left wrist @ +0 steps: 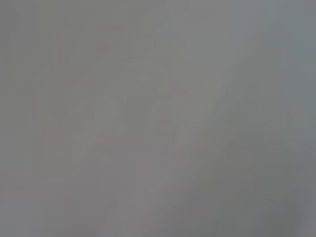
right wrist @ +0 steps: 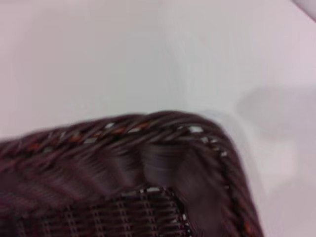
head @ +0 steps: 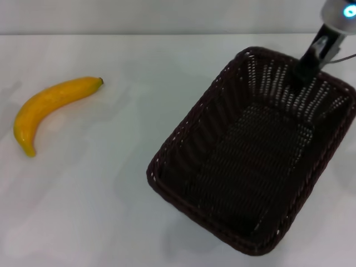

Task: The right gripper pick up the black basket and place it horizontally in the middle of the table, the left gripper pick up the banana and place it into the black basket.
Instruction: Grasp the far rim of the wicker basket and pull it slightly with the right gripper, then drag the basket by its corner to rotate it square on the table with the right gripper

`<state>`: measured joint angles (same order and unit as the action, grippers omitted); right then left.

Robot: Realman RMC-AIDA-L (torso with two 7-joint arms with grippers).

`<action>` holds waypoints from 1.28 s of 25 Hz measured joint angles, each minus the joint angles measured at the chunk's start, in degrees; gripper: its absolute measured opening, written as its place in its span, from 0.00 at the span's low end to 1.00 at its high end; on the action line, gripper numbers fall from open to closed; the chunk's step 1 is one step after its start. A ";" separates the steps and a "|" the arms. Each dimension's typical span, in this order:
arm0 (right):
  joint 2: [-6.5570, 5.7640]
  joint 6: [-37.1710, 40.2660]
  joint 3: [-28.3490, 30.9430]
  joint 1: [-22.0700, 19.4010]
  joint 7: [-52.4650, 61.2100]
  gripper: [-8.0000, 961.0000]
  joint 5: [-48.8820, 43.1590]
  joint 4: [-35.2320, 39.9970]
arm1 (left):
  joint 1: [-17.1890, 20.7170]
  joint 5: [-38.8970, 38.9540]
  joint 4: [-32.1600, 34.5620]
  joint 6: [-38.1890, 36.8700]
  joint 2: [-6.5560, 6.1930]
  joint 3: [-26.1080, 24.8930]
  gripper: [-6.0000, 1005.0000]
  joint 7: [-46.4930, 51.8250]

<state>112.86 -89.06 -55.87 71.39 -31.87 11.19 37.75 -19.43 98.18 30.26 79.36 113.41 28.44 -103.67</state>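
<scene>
The black basket (head: 253, 150) is a large dark woven basket on the right of the white table (head: 111, 211), lying diagonally. My right gripper (head: 309, 60) comes down from the top right corner and straddles the basket's far rim, one black finger inside the wall, shut on it. The right wrist view shows a rounded corner of the basket's braided rim (right wrist: 163, 128) close up, with bare table beyond. The banana (head: 50, 105) lies on the table at the left, stem end pointing toward the back, well apart from the basket. My left gripper is out of view; the left wrist view shows only plain grey.
The table's far edge (head: 139, 34) runs across the top of the head view. Bare white tabletop lies between the banana and the basket and along the front.
</scene>
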 joint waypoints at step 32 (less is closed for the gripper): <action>1.63 -11.44 24.20 -20.46 18.94 0.17 5.29 17.37 | -2.78 -7.52 4.20 0.59 -1.60 0.40 0.87 -7.36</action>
<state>114.49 -100.50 -31.67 50.93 -12.94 16.48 55.12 -22.21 90.66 34.46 79.95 111.81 28.83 -111.03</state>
